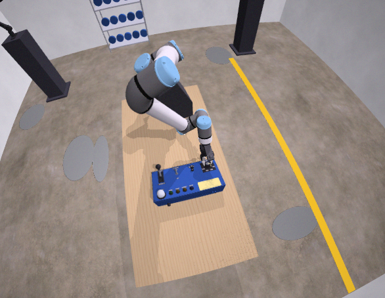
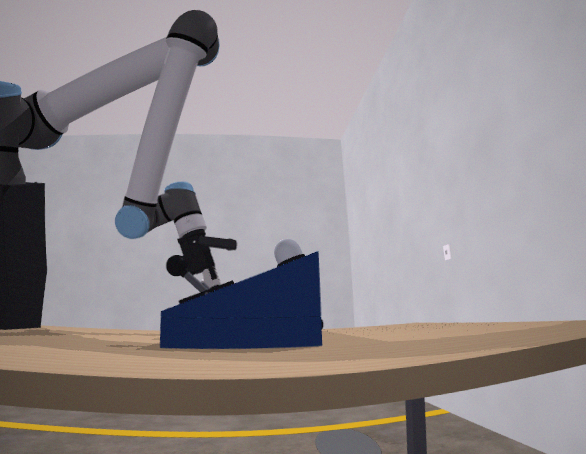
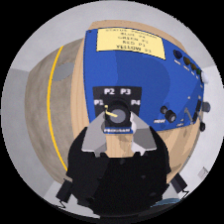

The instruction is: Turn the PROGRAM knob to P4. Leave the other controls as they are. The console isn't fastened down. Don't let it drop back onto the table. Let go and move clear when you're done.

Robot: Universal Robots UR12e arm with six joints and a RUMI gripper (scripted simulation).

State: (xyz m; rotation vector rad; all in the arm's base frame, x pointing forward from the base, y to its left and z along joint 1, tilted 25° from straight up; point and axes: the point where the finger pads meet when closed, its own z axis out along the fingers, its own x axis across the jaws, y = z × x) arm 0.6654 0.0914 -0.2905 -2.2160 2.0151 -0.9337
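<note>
Blue, wedge-shaped console [image 1: 188, 187] sits mid-frame on the pale wood-grain table [image 1: 204, 249] in the top view. Exterior view: gripper [image 2: 207, 284] meets its sloped face. Wrist view: grey fingers clench the round black PROGRAM knob [image 3: 118, 113], centre frame, yellow pointer toward P1.

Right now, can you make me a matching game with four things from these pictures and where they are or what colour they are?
Things:
1. PROGRAM knob
2. hand
3. yellow label
4. white round button

Clues:
A. sits in the console's corner on the left in the top view
B. closed around the knob
C. its pointer aims near P1
D. has lines of writing, beyond the P2 and P3 marks in the wrist view

Right pairs: 1-C, 2-B, 3-D, 4-A
</note>
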